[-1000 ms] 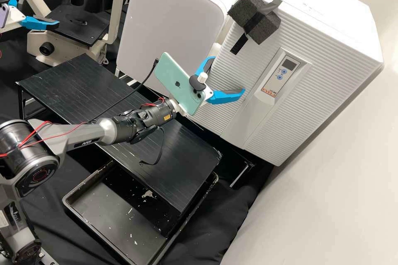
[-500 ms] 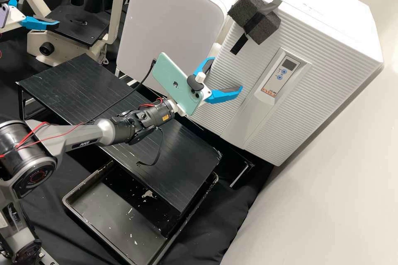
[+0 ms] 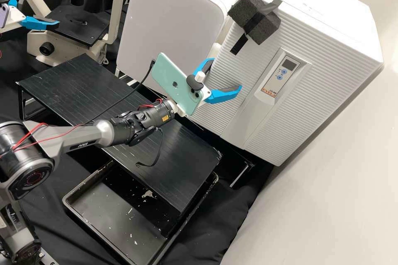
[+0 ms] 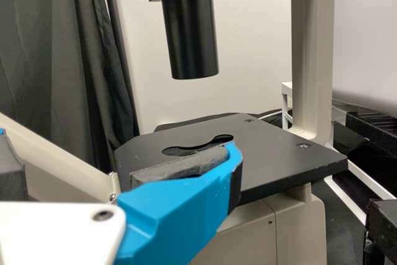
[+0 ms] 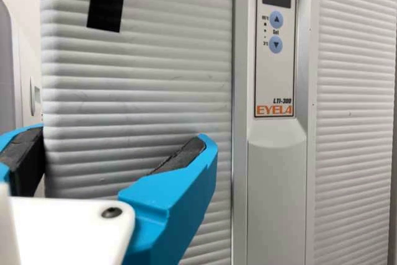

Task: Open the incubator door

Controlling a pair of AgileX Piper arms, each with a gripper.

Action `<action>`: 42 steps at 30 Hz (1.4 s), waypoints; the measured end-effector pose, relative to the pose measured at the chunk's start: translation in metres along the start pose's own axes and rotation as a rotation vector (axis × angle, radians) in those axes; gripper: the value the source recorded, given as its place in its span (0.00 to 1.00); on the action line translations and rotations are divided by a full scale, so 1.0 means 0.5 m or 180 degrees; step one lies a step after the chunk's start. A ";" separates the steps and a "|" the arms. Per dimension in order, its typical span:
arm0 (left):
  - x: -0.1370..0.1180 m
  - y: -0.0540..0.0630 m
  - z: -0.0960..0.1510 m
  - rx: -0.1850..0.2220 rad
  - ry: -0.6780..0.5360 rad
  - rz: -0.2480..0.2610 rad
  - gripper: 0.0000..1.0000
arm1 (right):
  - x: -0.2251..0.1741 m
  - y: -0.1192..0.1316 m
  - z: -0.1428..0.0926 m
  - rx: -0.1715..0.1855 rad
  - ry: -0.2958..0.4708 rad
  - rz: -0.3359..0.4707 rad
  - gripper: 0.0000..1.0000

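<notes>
We logged the step in hand as getting a grip on the incubator door (image 3: 248, 64), which was shut. The door made up the ridged front surrounding the control panel (image 3: 280, 75), our landmark for places.

The right tool (image 3: 227, 73) stood at the microscope side of the control panel, its two blue fingers spread and nothing pinched between them. In the right wrist view, one finger lay by the door's outer edge and the other in front of the ridges, nearer the control panel. We could not tell whether either finger touched. The left tool (image 3: 41, 8) was also spread and empty, well apart from the control panel, by the microscope (image 3: 76, 25).

For a good opening, we judged that the finger farther from the control panel should slip round the door's edge, with the other kept clear of the buttons. We would seat the dark pad behind the lip before pulling, since the tip alone might skid off the smooth casing. The seal would probably resist at first and then give suddenly, so a slow, steady pull seemed best, curving outward with the swing. We could not tell the hinge side for certain. We also advised keeping the wrist clear of the neighbouring white cabinet (image 3: 170, 20), as a wide sweep could knock it.
</notes>
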 end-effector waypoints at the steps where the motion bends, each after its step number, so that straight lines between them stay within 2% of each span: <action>1: 0.000 0.000 0.000 0.0000 0.0000 0.0000 1.00 | -0.001 0.001 0.002 -0.0007 0.0002 -0.0006 0.00; 9: 0.000 0.000 0.000 0.0000 0.0000 0.0000 1.00 | -0.014 0.020 0.008 -0.0077 0.0072 -0.0043 0.00; 17: 0.000 0.000 0.000 0.0000 0.0000 0.0000 1.00 | -0.039 0.040 0.021 -0.0038 0.0110 -0.0056 0.00; 21: 0.000 0.000 0.000 0.0000 0.0000 0.0000 1.00 | -0.080 0.051 0.027 0.0004 0.0106 0.0007 0.00; 24: 0.000 0.000 0.000 0.0000 0.0000 0.0000 1.00 | -0.120 0.059 0.027 0.0097 0.0050 0.0095 0.00; 25: 0.000 0.000 0.000 0.0000 0.0000 0.0000 1.00 | -0.134 0.062 0.028 0.0147 0.0023 0.0135 0.00; 26: 0.000 0.000 0.000 0.0000 0.0000 0.0000 1.00 | -0.152 0.066 0.029 0.0253 -0.0035 0.0207 0.00; 30: 0.000 0.000 0.000 0.0000 0.0000 0.0000 1.00 | -0.206 0.065 0.021 0.0492 -0.0128 0.0334 0.00; 32: 0.000 0.000 0.000 0.0000 0.0000 0.0000 1.00 | -0.231 0.060 0.016 0.0539 -0.0154 0.0353 0.00; 34: 0.000 0.000 0.000 0.0000 0.0000 0.0000 1.00 | -0.257 0.054 0.005 0.0484 -0.0117 0.0344 0.00; 36: 0.000 0.000 0.000 0.0000 0.0000 0.0000 1.00 | -0.283 0.046 0.002 0.0498 -0.0127 0.0368 0.00; 38: 0.000 0.000 0.000 0.0000 0.0000 0.0000 1.00 | -0.303 0.043 -0.004 0.0457 -0.0065 0.0385 0.00; 42: 0.000 0.000 0.000 0.0000 0.0000 0.0000 1.00 | -0.350 0.026 -0.018 0.0266 0.0145 0.0254 0.00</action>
